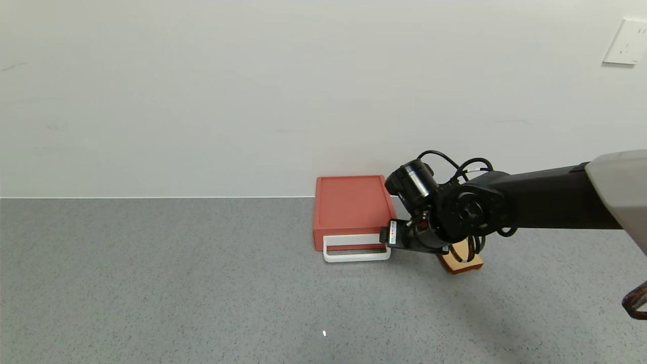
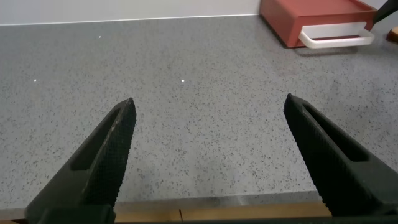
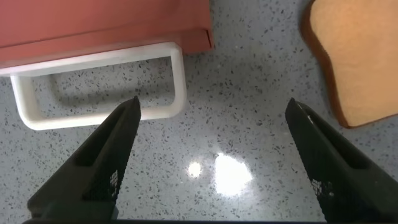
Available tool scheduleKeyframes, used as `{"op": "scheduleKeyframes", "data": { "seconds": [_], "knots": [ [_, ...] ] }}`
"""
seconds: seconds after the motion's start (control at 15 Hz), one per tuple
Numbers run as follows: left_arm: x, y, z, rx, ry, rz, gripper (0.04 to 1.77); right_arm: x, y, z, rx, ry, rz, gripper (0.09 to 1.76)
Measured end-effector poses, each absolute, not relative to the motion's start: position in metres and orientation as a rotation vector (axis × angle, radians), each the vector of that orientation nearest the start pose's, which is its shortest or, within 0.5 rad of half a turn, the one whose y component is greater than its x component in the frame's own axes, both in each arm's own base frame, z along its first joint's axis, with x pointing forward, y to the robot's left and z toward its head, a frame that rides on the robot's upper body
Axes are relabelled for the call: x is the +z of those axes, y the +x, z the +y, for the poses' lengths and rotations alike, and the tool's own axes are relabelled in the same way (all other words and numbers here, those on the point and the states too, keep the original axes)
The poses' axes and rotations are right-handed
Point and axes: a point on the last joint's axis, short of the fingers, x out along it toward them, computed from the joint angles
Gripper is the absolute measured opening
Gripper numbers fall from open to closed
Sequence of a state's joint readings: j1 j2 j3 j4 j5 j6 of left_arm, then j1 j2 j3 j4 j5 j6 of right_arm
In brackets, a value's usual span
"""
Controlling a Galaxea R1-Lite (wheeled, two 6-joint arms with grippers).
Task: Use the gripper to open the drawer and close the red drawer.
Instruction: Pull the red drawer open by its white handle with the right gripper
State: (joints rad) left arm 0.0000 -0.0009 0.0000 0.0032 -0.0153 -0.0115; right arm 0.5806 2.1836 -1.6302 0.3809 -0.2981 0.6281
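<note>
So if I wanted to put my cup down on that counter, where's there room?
The grey counter left of the red drawer and in front of its white handle is bare. It's crowded at the drawer's right, where the right gripper and toast slice sit.

— What's under my claws?

— The table (image 1: pixel 151 283), grey and speckled, running back to a white wall.

— What lies on it?

— The red drawer (image 1: pixel 352 210), flat on the table with its back near the wall. Its white loop handle (image 1: pixel 356 248) sticks out at the front, low over the table.

— Anything else?

— A tan toast-shaped slice (image 1: pixel 461 260) lies flat just beside the drawer, on my right, apart from it, with bare table between them in my right wrist view.
</note>
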Motion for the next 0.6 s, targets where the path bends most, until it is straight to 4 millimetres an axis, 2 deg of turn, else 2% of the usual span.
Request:
{"op": "scheduleKeyframes", "data": {
  "seconds": [0.27,0.6],
  "knots": [
    [0.075,-0.023,0.0,-0.015,-0.01,0.002,1.72,0.124,0.36,0.231,-0.017,0.17,0.9,1.71],
    [0.075,-0.023,0.0,-0.015,-0.01,0.002,1.72,0.118,0.37,0.23,-0.025,0.166,0.898,1.71]
  ]
}}
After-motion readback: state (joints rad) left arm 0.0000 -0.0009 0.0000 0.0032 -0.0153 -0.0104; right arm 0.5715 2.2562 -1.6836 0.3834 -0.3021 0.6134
